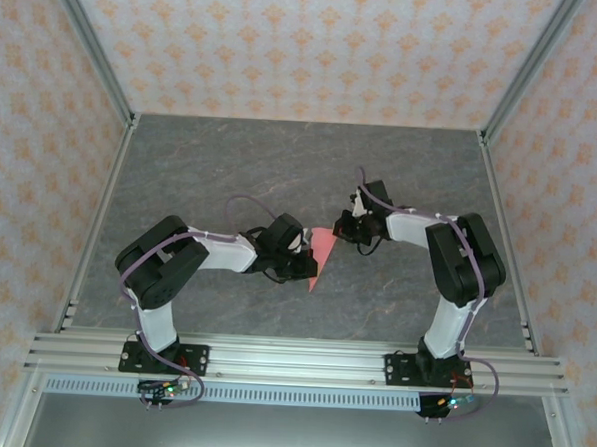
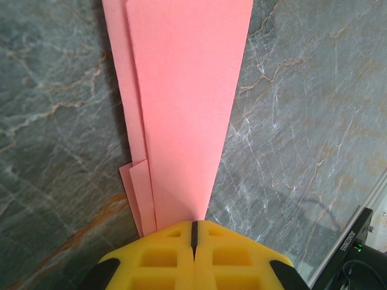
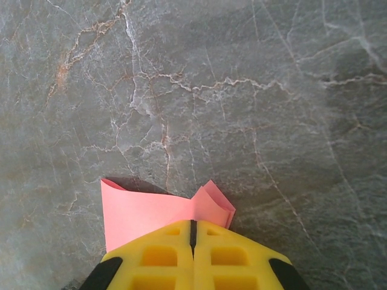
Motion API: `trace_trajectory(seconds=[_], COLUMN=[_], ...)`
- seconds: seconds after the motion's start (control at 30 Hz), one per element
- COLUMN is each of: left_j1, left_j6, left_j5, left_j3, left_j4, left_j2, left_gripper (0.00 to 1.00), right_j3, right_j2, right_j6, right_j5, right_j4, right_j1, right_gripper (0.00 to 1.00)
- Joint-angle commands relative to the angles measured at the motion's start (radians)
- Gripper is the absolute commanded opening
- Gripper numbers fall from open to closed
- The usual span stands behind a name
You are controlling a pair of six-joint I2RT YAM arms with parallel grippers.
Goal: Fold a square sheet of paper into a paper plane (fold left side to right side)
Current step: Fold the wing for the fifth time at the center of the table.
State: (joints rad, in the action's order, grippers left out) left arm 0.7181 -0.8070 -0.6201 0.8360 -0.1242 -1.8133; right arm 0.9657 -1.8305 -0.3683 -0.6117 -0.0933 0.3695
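The paper plane (image 1: 321,257) is salmon-pink paper folded into a slim pointed dart, lying between my two grippers at mid-table. My left gripper (image 1: 306,267) is shut on its narrow end. In the left wrist view the paper plane (image 2: 181,109) widens away from the closed yellow fingertips (image 2: 163,257), with layered edges showing on its left side. My right gripper (image 1: 342,233) is shut on the wide end. In the right wrist view the paper plane (image 3: 139,211) sticks out from the closed jaws, a small flap curling up on the right and casting a shadow.
The grey marbled tabletop (image 1: 231,170) stretches behind the paper. Aluminium frame rails (image 1: 291,363) run along the near edge, with posts at both sides and patterned walls beyond. A black arm base (image 2: 357,241) with a green light sits at the lower right of the left wrist view.
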Motion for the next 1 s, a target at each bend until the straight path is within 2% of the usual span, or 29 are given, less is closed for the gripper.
trace_trajectory(seconds=[0.0,0.3,0.5,0.77,0.97], left_j1=[0.006,0.009,0.012,0.013,0.014], left_j6=[0.008,0.007,0.007,0.01,0.017], left_j5=[0.057,0.059,0.063,0.07,0.073], left_j3=[-0.038,-0.034,-0.032,-0.032,-0.023], left_j4=[0.123,0.12,0.115,0.12,0.126], left_j2=[-0.04,-0.034,-0.026,-0.019,-0.008], left_gripper=[0.0,0.0,0.0,0.0,0.0], right_j3=[0.036,0.113,0.086,-0.105,-0.158], right_j2=[-0.035,-0.057,0.058,0.204,0.144], right_j6=[0.037,0.061,0.04,-0.138,-0.246], right_j5=[0.069,0.073,0.039,-0.07,-0.116], right_j4=[-0.012,-0.033,-0.038,0.117,0.227], right_j1=[-0.035,-0.089,-0.095,0.005,0.061], right_gripper=[0.02,0.02,0.02,0.02,0.02])
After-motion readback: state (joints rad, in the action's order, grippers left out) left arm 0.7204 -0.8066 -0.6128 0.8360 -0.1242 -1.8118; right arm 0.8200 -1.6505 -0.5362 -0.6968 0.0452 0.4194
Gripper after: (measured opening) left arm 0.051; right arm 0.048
